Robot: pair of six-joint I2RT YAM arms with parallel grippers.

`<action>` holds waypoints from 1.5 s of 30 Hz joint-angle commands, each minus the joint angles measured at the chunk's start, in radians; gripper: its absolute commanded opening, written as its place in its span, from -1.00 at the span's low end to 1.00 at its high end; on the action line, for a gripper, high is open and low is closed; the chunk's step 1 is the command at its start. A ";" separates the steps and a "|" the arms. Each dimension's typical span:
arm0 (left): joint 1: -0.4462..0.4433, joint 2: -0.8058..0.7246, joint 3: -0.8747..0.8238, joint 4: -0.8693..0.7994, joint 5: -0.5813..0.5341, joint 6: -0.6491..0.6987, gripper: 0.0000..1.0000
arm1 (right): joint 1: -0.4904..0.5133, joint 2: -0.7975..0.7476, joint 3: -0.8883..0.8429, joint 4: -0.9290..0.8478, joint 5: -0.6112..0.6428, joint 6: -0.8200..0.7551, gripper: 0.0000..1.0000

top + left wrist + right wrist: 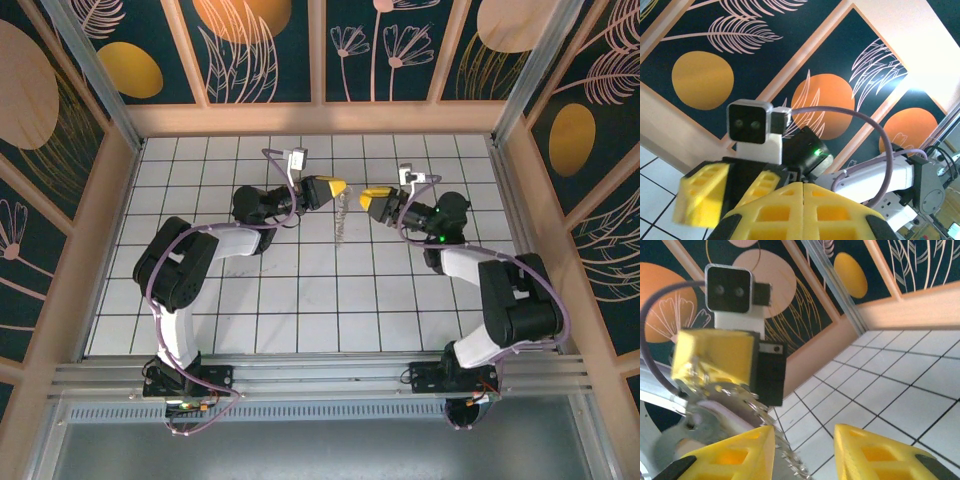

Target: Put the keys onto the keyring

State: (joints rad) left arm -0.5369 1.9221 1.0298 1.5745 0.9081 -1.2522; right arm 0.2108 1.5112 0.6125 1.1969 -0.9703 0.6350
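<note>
My left gripper (343, 187) is raised above the tiled floor with its yellow fingers pressed shut (803, 187). From it dangles the keyring (342, 222), a long, thin, ridged strand. In the right wrist view the keyring (732, 391) is a metal band with small toothed bits along its edge, under the left gripper (715, 375). A pale lilac curve (704, 412) lies behind the band; I cannot tell whether it is one of the keys. My right gripper (364, 194) faces the left one closely. It is open (805, 450), with floor tile showing between its fingers and the toothed edge beside its left finger.
The white tiled floor (300, 290) is boxed in by wooden walls with dark floral panels (260, 50). An aluminium rail (320, 375) runs along the near edge over both arm bases. In the left wrist view, the right gripper's blurred yellow fingers (699, 196) stand close by.
</note>
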 commanded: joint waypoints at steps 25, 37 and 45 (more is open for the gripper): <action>0.002 -0.045 -0.002 0.048 -0.031 0.049 -1.00 | 0.145 -0.069 0.013 0.105 0.078 0.039 -0.25; 0.002 -0.047 -0.004 0.045 -0.028 0.053 -1.00 | 0.161 -0.026 0.030 0.124 0.060 0.035 -0.26; 0.002 -0.049 -0.005 0.043 -0.031 0.056 -1.00 | 0.163 -0.030 0.018 0.136 0.053 0.037 -0.83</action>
State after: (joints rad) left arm -0.5331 1.9114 1.0264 1.5703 0.8768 -1.2156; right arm 0.3687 1.4803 0.6132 1.2827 -0.9062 0.6811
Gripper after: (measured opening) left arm 0.049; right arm 0.096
